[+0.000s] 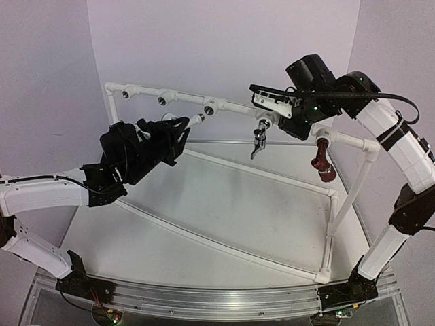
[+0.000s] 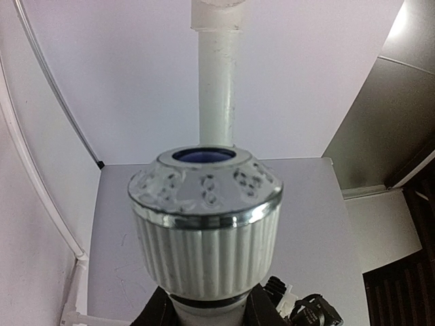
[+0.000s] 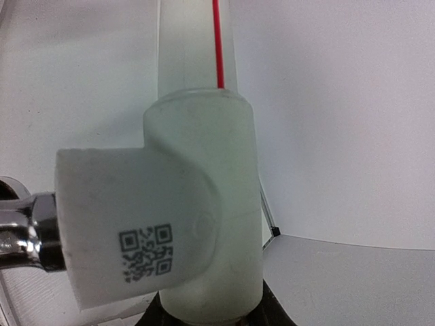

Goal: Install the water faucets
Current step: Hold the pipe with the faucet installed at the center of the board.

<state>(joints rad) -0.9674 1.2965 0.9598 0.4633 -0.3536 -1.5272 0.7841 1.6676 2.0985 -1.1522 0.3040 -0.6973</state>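
My left gripper (image 1: 185, 128) is shut on the white plastic faucet (image 1: 196, 120) and holds it up at the top rail of the white pipe frame (image 1: 234, 107), just left of a tee socket. In the left wrist view my gripper (image 2: 207, 311) clasps the neck under the faucet's ribbed knob (image 2: 207, 238); a white pipe (image 2: 217, 88) stands behind it. My right gripper (image 1: 274, 118) is shut on a white tee (image 3: 197, 204) of the frame, seen around its base in the right wrist view (image 3: 211, 318). The silver faucet (image 1: 258, 140) hangs from that tee; its metal shows in the right wrist view (image 3: 20, 227). The red-brown faucet (image 1: 323, 163) hangs at the right corner.
Three tee sockets with dark holes (image 1: 126, 93), (image 1: 163, 100), (image 1: 209, 107) line the top rail. Lower pipes (image 1: 224, 248) cross the table, and an upright post (image 1: 346, 197) stands at the right. An aluminium rail (image 1: 204, 299) runs along the front edge.
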